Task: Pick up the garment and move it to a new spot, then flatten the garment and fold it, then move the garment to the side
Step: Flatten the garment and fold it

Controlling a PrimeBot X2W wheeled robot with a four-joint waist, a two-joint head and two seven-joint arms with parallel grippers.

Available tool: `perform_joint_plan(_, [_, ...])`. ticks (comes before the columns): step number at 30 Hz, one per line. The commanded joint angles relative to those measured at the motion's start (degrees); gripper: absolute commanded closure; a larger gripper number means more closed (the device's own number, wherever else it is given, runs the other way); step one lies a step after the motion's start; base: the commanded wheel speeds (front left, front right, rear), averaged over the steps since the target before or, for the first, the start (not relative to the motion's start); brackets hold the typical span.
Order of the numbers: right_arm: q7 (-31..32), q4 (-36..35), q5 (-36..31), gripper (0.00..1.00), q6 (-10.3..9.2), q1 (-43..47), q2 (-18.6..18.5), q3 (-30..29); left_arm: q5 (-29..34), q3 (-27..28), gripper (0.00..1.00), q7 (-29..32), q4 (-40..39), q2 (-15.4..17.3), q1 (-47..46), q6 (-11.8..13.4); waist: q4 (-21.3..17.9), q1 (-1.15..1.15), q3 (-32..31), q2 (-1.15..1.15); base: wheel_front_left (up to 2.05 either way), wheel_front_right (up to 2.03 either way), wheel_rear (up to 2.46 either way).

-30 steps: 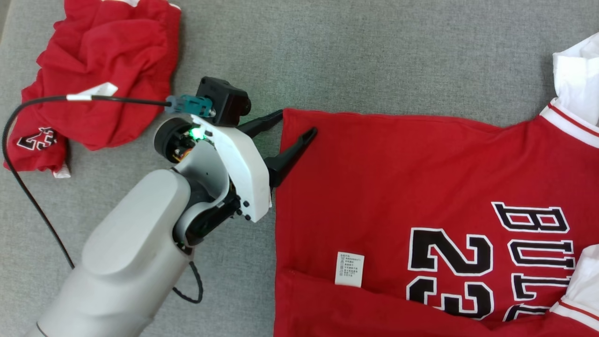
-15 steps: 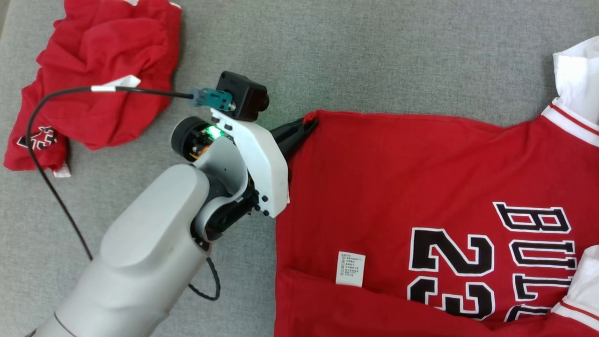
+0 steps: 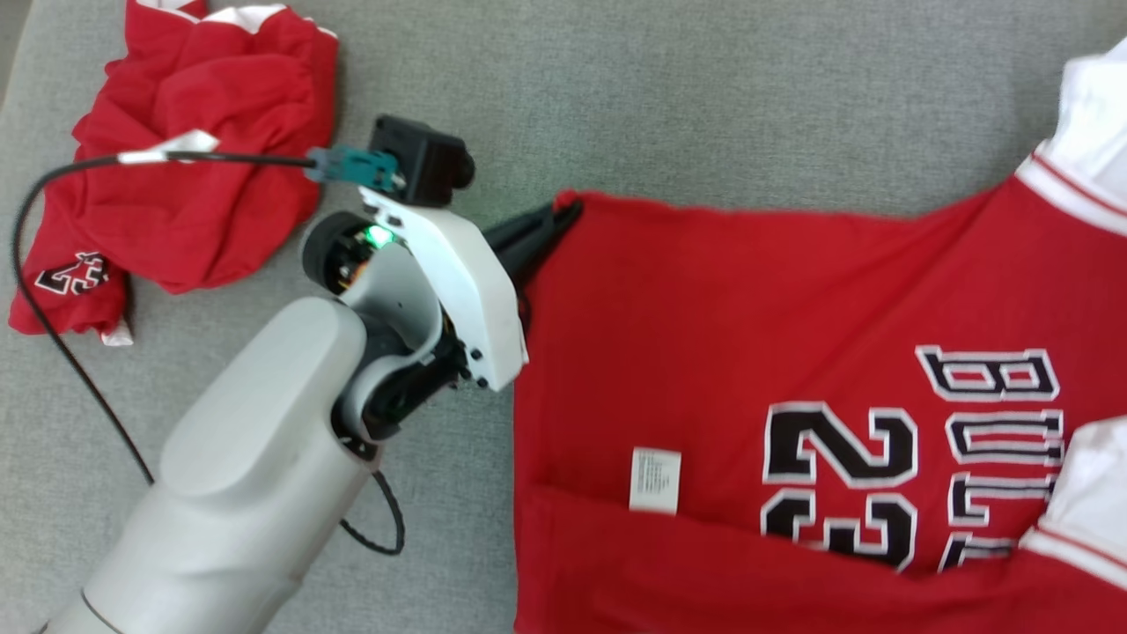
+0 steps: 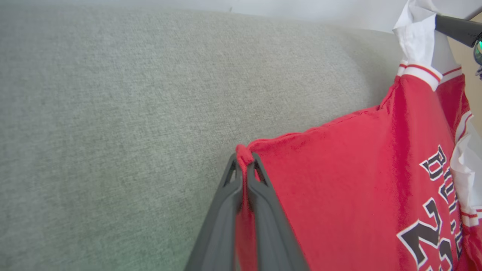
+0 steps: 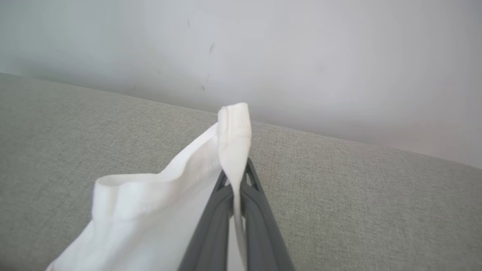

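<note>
The garment is a red jersey with black "23" lettering and white sleeves, spread over the grey cushion. My left gripper is shut on its upper left hem corner. In the left wrist view the bunched red corner pokes out between the left gripper's closed fingers. My right gripper is shut on the edge of the white sleeve, which stands up above the cushion. In the left wrist view, a dark finger of the right gripper holds that sleeve at the top right.
A second red garment lies crumpled at the upper left of the grey cushion. A black cable loops from my left wrist over the cushion. A pale wall rises behind the cushion's far edge.
My left gripper's fingers, open around the garment's corner a second ago, have closed on it. The cloth's top edge now runs tauter. The head view has shifted slightly.
</note>
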Motion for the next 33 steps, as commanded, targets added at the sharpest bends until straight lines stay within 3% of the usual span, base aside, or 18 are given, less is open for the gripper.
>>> perform_joint_plan(1, [-0.7, 0.3, -0.1, 1.00, -0.03, -1.2, 0.0, -0.5, -0.3, 0.4, 1.00, -0.4, 0.0, 0.3, -0.4, 0.3, -0.1, -0.01, -0.1, 0.00, 0.00, 0.00, 0.00])
perform_joint_plan(10, [-9.1, 0.5, 0.9, 1.00, -0.03, 1.7, 0.6, -1.2, -0.3, 1.4, 1.00, -2.7, -0.6, 1.0, 1.2, 1.2, -1.9, -0.01, -2.5, 0.00, 0.00, 0.00, 0.00])
perform_joint_plan(19, [-14.3, -5.3, 6.5, 1.00, -0.03, 16.7, -1.7, -1.2, -2.5, 1.7, 1.00, -6.3, -7.2, 2.5, 11.3, 1.9, -3.8, -0.01, -6.2, 0.00, 0.00, 0.00, 0.00])
perform_joint_plan(33, [-21.3, -13.9, 12.1, 1.00, -0.03, 34.6, 0.6, -3.6, -4.1, 2.0, 1.00, -10.3, -13.5, 4.5, 23.2, 4.8, -5.9, -0.01, -10.6, 0.00, 0.00, 0.00, 0.00])
